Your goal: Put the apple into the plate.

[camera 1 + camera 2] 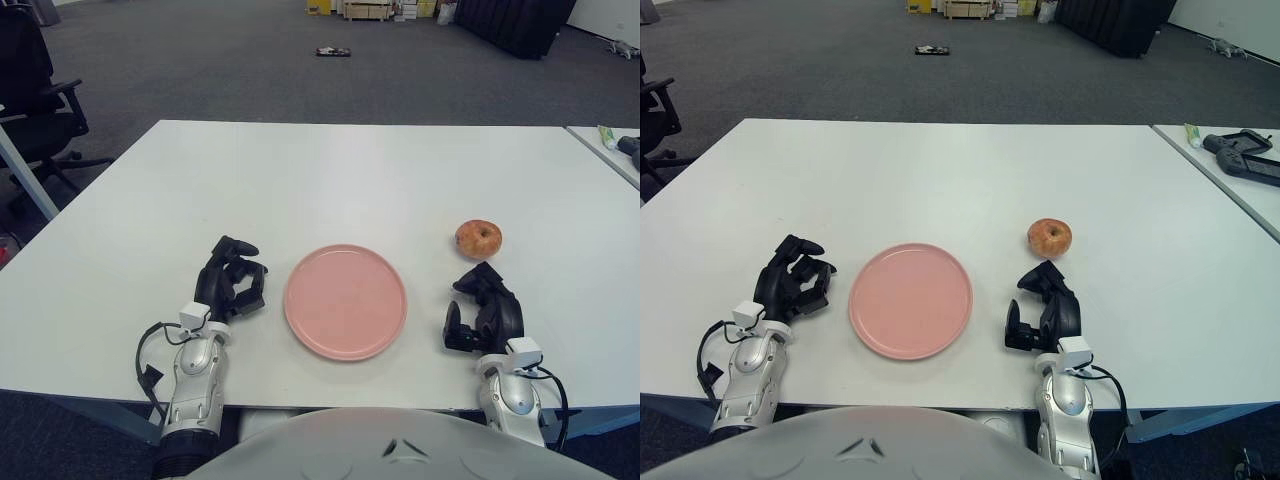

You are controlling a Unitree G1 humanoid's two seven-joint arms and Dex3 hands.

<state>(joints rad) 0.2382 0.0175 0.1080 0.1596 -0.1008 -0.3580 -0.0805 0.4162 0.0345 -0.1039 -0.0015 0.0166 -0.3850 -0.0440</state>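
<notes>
A red-orange apple [478,238] sits on the white table, to the right of and a little beyond an empty pink plate [345,301]. My right hand [481,305] is just in front of the apple, a short gap away, its fingers curled and holding nothing. To the left of the plate shows my left hand [233,280], fingers also curled with nothing in them.
The white table [330,180] reaches far beyond the plate. A second table [1230,175] stands at the right, with dark devices and a tube on it. An office chair [35,90] stands off the table's far left corner.
</notes>
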